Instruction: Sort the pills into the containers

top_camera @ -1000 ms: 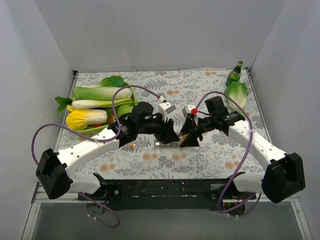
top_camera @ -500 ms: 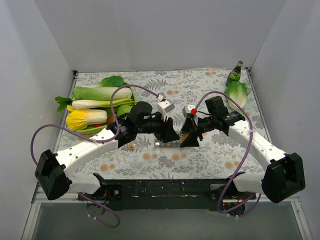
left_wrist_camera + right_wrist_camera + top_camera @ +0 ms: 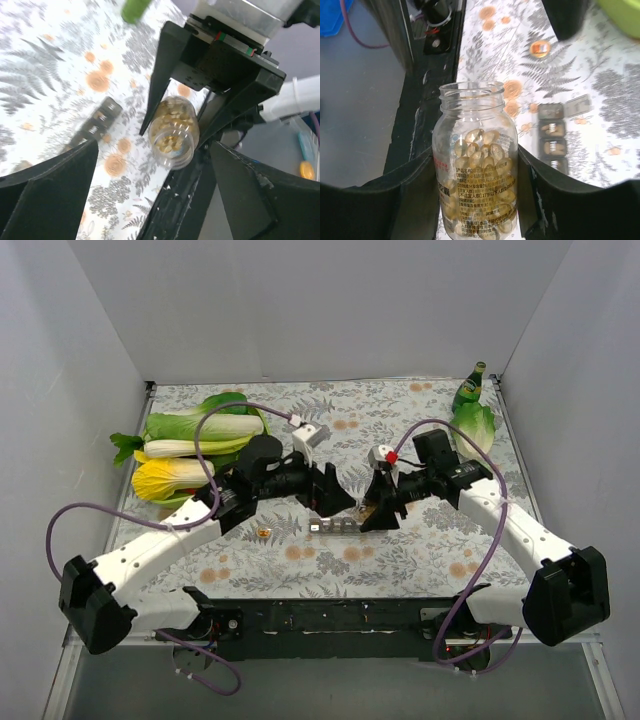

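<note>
The table (image 3: 420,560) is covered with a cloth printed with grey leaves and orange flowers. The left arm (image 3: 160,545) is stretched from the near left corner toward the middle, bent at the elbow. The right arm (image 3: 510,525) is stretched the same way from the near right corner, so the two claws are brought close together, facing each other. A heap of leafy greens (image 3: 195,440) is laid along the left edge.

The left claw (image 3: 332,498) is spread wide, and nothing is held in it. The right claw (image 3: 380,512) is pinched on a pill jar (image 3: 475,165). The jar is made of clear glass, is round with an open mouth, and is partly filled with shiny yellow pills.

The containers (image 3: 338,527), a straight row of small grey see-through boxes, are laid flat near the middle of the table, just under the two claws. Pills are seen in two boxes. A small round orange thing (image 3: 264,533) is laid to their left.
</note>
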Motion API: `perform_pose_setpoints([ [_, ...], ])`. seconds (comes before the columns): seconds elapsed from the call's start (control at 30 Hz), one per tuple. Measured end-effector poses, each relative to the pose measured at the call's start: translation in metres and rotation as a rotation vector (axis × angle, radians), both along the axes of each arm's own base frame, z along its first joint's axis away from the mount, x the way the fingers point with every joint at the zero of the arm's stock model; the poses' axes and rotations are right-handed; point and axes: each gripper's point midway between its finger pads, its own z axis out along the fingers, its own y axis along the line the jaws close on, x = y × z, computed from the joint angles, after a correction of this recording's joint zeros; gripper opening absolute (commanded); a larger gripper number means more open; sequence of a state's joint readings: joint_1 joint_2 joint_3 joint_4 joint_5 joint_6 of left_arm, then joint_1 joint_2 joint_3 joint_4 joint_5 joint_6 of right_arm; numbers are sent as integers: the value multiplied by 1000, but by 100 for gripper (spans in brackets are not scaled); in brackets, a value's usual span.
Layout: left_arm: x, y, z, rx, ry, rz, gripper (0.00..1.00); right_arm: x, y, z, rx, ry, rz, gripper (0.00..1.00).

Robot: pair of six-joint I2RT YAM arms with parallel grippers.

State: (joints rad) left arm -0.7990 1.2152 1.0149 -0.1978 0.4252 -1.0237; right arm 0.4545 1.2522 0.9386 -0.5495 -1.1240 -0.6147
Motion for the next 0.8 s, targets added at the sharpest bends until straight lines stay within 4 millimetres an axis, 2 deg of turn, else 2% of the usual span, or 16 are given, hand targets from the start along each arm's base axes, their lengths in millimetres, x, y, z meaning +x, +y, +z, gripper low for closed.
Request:
perform_pose_setpoints([
  [0.07, 7, 13, 19, -37, -19, 60, 98, 8, -2, 12, 12, 8, -30, 19],
  [0.13, 14, 27, 47, -83, -71, 123, 98, 25, -5, 33, 39, -8, -78, 19],
  [0.2, 16, 42, 79, -130, -137, 188, 98, 53, -11, 65, 78, -46, -153, 19],
  [0.33, 8, 79, 136, -227, -261, 316, 98, 133, -36, 153, 184, -145, -367, 18],
  [0.4, 5, 93, 148, -253, -286, 360, 98, 169, -56, 200, 276, -156, -475, 18],
  [0.5, 3, 102, 151, -268, -287, 397, 98, 194, -76, 251, 433, -114, -544, 18],
  [0.53, 3, 103, 146, -264, -278, 406, 98, 195, -75, 265, 482, -89, -535, 18],
  [0.6, 6, 103, 133, -241, -251, 416, 98, 178, -59, 281, 542, -30, -464, 19],
  [0.67, 8, 101, 119, -216, -226, 418, 98, 141, -29, 292, 579, 0, -347, 19],
  [0.73, 9, 99, 106, -186, -204, 418, 98, 83, 2, 305, 590, -5, -173, 19],
  [0.8, 10, 99, 97, -168, -191, 420, 98, 41, 6, 323, 611, -70, -77, 19],
])
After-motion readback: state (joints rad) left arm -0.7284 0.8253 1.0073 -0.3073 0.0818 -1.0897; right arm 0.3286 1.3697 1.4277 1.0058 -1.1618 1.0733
